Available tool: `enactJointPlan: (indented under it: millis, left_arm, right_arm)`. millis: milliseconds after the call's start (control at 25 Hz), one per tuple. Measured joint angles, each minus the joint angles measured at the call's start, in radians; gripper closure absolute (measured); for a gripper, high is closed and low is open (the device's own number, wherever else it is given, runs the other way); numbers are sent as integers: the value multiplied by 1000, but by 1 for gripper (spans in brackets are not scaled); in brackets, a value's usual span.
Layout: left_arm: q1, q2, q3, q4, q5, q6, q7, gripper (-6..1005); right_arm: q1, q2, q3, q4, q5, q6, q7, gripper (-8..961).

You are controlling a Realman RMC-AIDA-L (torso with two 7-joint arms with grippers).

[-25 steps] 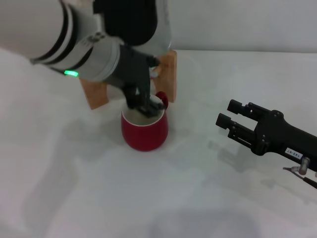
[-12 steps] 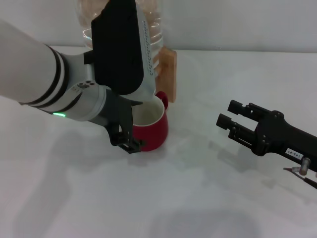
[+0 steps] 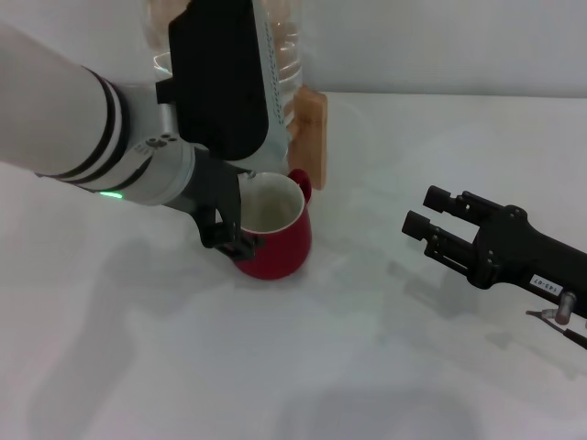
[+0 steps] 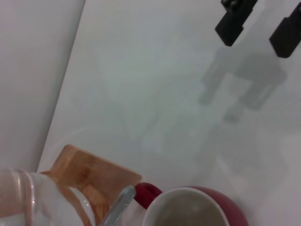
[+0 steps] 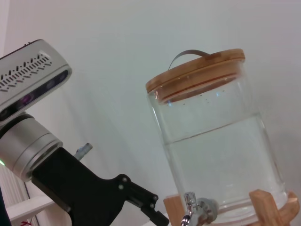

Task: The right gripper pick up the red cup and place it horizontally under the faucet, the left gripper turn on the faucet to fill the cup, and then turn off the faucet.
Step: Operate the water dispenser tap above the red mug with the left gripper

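Left gripper point(image 3: 229, 240), unlabelled black two-fingered claw on white black-banded arm, now lower and off cup mouth versus a second back, when fingers hung above rim; hovers clear of cup, above table. Its fingers are parted.

Squat glossy red cup point(image 3: 272, 229) with cream inside stands upright under small chrome faucet point(image 5: 194, 210) of clear water jug point(image 5: 216, 141) on wooden stand point(image 3: 310, 137).

Right gripper point(image 3: 426, 222), labelled black claw, well right of cup, fingers spread, holding nothing.

Judgement: cup placed; fill not verifiable; likely near end.
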Motion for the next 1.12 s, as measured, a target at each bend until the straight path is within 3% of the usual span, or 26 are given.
enactJointPlan:
  millis: [1120]
  left_arm:
    - [-61, 0, 36, -35, 6, 48, -10, 112]
  right_arm:
    - [-1, 2, 2, 0, 0, 0, 0, 395]
